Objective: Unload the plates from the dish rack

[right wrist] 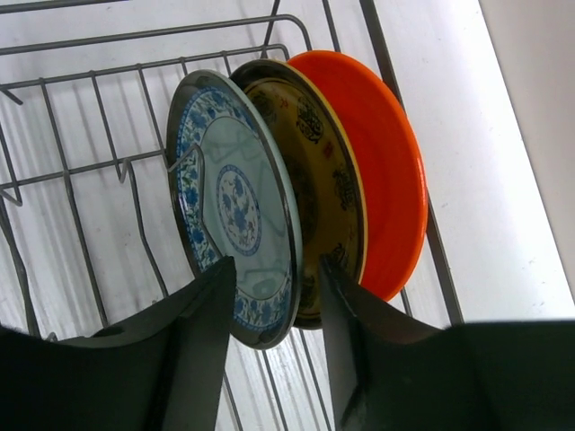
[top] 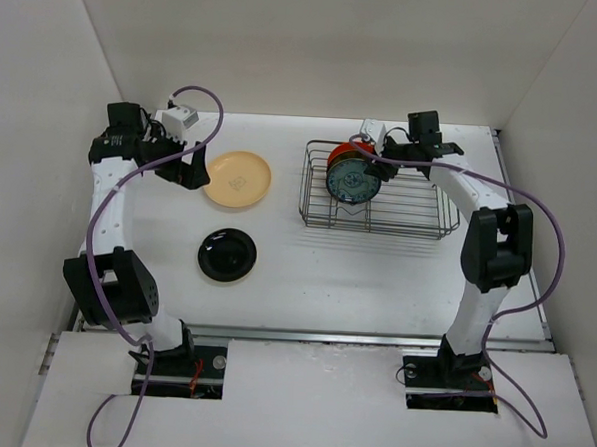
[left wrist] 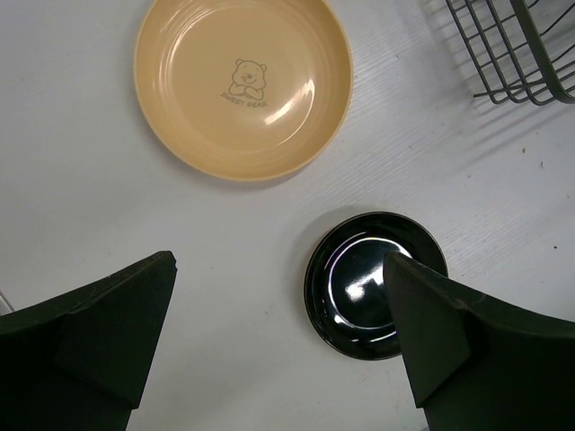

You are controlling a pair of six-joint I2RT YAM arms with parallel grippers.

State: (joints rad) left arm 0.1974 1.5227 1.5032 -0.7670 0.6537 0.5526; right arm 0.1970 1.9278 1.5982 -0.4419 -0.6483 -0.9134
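Note:
The wire dish rack (top: 399,214) stands at the right and holds three upright plates at its left end. They are a blue-and-white patterned plate (right wrist: 229,197), a yellow patterned plate (right wrist: 328,171) and an orange-red plate (right wrist: 386,171). My right gripper (right wrist: 278,287) straddles the upper rim of the blue patterned plate. One finger is before its face and the other is between it and the yellow plate, with small gaps on both sides. A peach plate (left wrist: 243,85) and a glossy black plate (left wrist: 359,278) lie flat on the table. My left gripper (left wrist: 278,305) hangs wide open above them, holding nothing.
The rack's left corner (left wrist: 512,54) shows at the top right of the left wrist view. White walls close in the table at the back and on both sides. The right part of the rack (top: 420,205) holds no plates.

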